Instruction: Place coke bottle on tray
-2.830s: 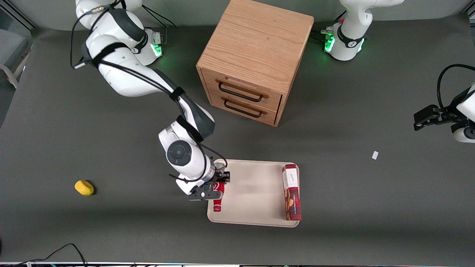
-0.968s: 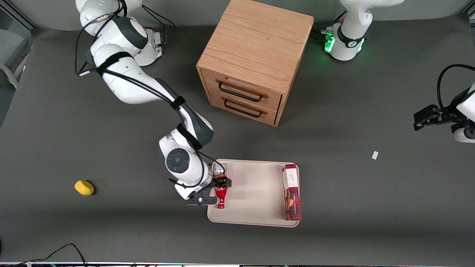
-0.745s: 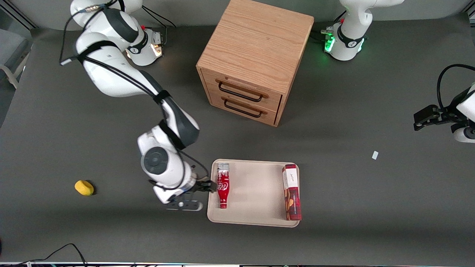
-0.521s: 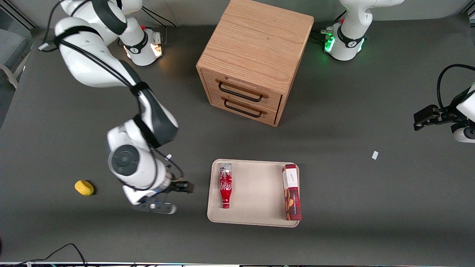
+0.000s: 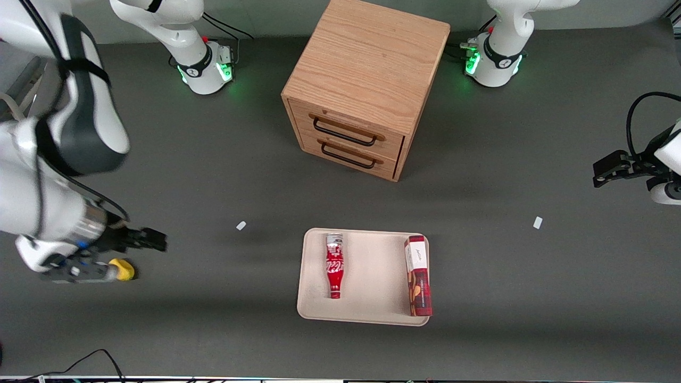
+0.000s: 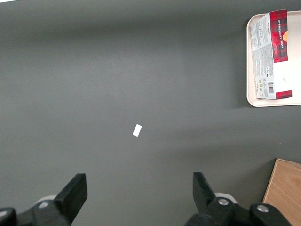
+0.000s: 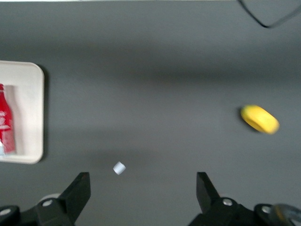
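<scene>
The coke bottle [image 5: 334,266] lies flat on the beige tray [image 5: 372,306], cap end nearer the front camera, silvery base end toward the drawers. It also shows in the right wrist view [image 7: 5,120] on the tray [image 7: 28,108]. My gripper [image 5: 156,241] is open and empty, high above the bare table far toward the working arm's end, well apart from the tray. In the right wrist view the gripper [image 7: 142,188] holds nothing between its spread fingers.
A red-and-white box [image 5: 418,276] lies on the tray beside the bottle. A wooden two-drawer cabinet [image 5: 367,80] stands farther back. A yellow object [image 5: 123,268] lies under my wrist. Small white scraps [image 5: 241,225] [image 5: 538,222] lie on the table.
My gripper let go of the bottle and pulled far away toward the working arm's end while rising. The bottle rolled a little toward the box and lies free on the tray.
</scene>
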Tool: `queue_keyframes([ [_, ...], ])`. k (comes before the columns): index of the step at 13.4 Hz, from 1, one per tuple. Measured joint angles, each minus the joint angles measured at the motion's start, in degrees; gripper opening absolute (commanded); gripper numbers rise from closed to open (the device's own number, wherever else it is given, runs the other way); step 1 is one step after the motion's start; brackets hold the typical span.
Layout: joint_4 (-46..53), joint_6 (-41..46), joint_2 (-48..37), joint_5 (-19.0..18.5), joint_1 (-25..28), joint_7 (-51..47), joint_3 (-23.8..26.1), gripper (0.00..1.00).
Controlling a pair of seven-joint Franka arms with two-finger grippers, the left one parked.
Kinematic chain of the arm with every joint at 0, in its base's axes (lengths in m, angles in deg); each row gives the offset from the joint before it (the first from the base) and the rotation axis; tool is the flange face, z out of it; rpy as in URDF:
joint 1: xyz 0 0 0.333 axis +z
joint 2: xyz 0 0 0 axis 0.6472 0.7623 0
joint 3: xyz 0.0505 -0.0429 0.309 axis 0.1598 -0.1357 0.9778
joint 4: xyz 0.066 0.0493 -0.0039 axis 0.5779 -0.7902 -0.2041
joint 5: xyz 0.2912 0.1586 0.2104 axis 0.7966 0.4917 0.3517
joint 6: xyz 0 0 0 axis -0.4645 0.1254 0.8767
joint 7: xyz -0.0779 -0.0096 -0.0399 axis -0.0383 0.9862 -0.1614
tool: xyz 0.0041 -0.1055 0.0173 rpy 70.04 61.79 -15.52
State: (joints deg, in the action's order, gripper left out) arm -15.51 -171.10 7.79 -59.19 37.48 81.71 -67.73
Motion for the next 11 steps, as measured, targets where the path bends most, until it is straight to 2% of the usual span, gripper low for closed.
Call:
queue_keyframes([
  [5, -17.98, 0.85, -19.74, 0.78, 0.09, 0.35, -3.71, 1.0],
  [7, -20.72, 3.01, -23.52, 1.22, 0.18, 0.38, -3.79, 1.0],
  [11, -21.38, 3.5, -25.67, 4.03, 0.31, 0.39, -3.87, 1.0],
])
